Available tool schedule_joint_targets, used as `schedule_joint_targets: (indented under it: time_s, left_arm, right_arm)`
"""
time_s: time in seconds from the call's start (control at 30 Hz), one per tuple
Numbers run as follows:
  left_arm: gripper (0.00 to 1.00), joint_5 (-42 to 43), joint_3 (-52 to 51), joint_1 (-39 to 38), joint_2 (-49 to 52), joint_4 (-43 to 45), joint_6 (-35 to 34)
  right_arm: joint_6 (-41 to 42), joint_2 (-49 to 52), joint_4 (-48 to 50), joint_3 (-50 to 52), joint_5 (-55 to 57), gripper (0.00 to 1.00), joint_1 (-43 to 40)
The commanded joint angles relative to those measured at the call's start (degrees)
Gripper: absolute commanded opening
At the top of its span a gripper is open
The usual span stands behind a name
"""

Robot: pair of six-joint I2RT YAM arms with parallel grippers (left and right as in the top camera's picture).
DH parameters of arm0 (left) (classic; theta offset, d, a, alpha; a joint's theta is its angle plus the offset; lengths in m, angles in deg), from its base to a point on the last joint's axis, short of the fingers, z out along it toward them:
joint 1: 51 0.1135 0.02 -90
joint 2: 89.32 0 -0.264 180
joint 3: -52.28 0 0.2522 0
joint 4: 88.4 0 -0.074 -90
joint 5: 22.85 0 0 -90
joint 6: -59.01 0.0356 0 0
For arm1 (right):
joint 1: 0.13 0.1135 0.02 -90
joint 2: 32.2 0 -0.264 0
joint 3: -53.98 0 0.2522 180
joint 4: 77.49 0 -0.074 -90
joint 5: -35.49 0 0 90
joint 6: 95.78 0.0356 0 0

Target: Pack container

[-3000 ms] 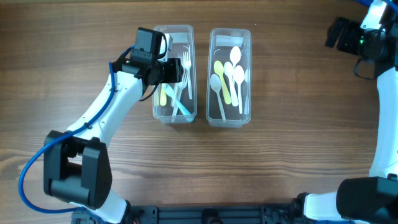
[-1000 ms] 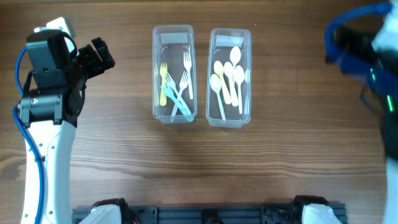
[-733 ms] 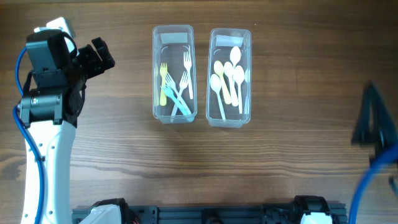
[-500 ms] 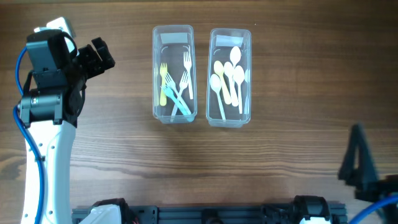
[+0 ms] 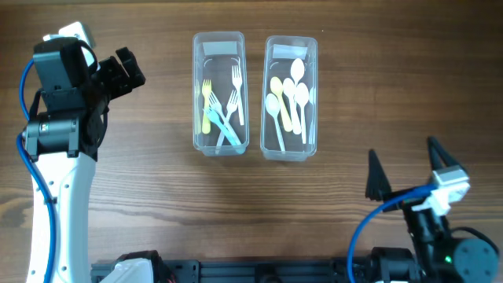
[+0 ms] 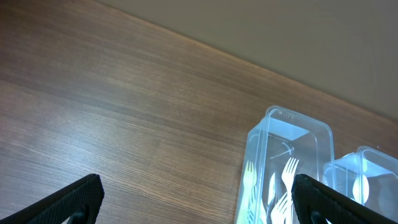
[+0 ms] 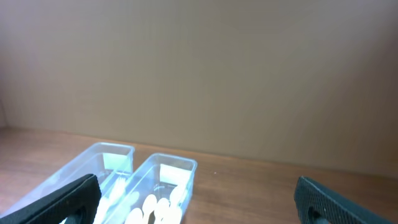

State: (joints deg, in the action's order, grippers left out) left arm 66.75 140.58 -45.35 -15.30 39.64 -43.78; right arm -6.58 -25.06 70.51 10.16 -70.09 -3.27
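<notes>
Two clear plastic containers stand side by side in the middle of the table. The left container (image 5: 220, 93) (image 6: 267, 155) (image 7: 93, 163) holds several forks in white, yellow and blue. The right container (image 5: 291, 97) (image 6: 367, 177) (image 7: 163, 177) holds several white and yellow spoons. My left gripper (image 5: 130, 71) (image 6: 196, 205) hangs open at the far left, well clear of the containers, with nothing between its fingers (image 6: 71, 198). My right gripper (image 5: 402, 157) (image 7: 199, 202) is open and empty near the front right edge, its fingers (image 7: 333, 200) spread wide and aimed level toward the back wall.
The wooden table (image 5: 354, 47) runs out on all sides of the containers. A plain beige wall (image 7: 199, 74) stands behind the table. A blue cable (image 5: 369, 228) loops by the right arm's base at the front edge.
My right arm has swung from the back right corner down to the front right edge. The left arm, withdrawn earlier from the fork container, has stayed still over the last second.
</notes>
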Motion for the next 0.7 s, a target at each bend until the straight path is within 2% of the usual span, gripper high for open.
schedule_joint_targets:
  time_s: [0.0,0.3,0.53,0.67]
  left_arm:
    - [1.00,-0.6,0.6,0.4,-0.1,0.2,-0.1]
    - [1.00,-0.6,0.6,0.4,-0.1,0.2,-0.1]
    - [1.00,-0.6,0.6,0.4,-0.1,0.2,-0.1]
    - [1.00,-0.5,0.6,0.4,-0.1,0.2,-0.1]
  right_arm:
    - [-0.8,-2.5,4.2,6.2,-2.5,1.00,0.3]
    - [-2.0,-6.9,10.7,18.1,-2.3,1.00,0.3]
    - [2.7,-6.9,16.1,22.6,1.9,1.00,0.3]
    - [2.7,-6.9,17.6,24.5,2.3,1.00,0.3]
